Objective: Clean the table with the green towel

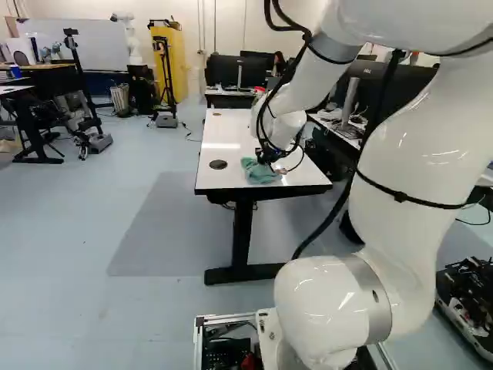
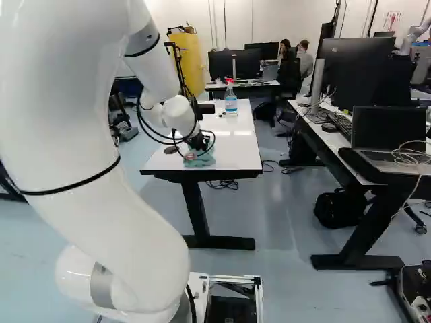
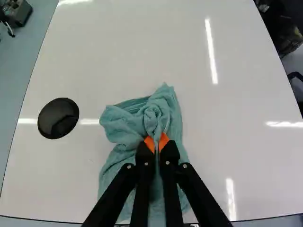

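White and glossy, the table (image 1: 229,132) runs lengthwise away from the base. Toward its left edge sits a round black disc (image 3: 58,118); to the right of that, on the near end, lies the green towel (image 3: 124,128), bunched beneath the gripper (image 3: 156,142) and a little ahead, a fold pinched between its fingers. Wiping probably calls for a push forward, toward the spray bottle (image 2: 230,101).

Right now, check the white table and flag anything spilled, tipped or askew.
Nothing stands out: the table shows no visible spill, the spray bottle stands upright, and the towel is bunched where the tool pinches it.
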